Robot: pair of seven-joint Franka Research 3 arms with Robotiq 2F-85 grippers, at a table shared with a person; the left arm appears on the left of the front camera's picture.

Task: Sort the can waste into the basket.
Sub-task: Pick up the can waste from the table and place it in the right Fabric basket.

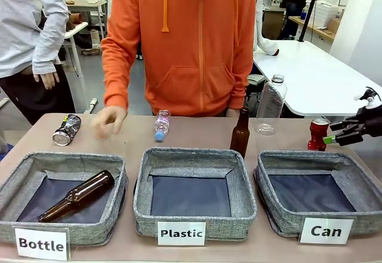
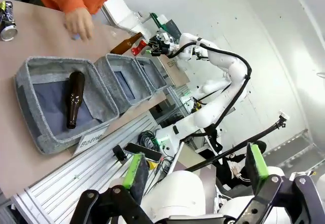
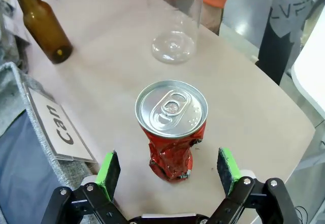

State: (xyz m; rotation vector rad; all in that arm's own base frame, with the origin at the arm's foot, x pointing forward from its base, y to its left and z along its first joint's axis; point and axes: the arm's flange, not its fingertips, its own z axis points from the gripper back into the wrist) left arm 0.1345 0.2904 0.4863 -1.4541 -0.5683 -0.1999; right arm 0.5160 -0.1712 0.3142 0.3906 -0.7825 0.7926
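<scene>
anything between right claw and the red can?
Nothing. In the right wrist view the open right claw faces the crushed red can standing upright, with just bare table between them; the pads are clear of it.

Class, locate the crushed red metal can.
Front view, far right: the red can stands behind the grey woven "Can" basket, beside the open right gripper.

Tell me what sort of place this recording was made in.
Probably a robotics lab: a white robot arm, an aluminium-rail frame along the table, which holds a Bottle basket, a Plastic basket and a Can basket, with other worktables behind.
</scene>
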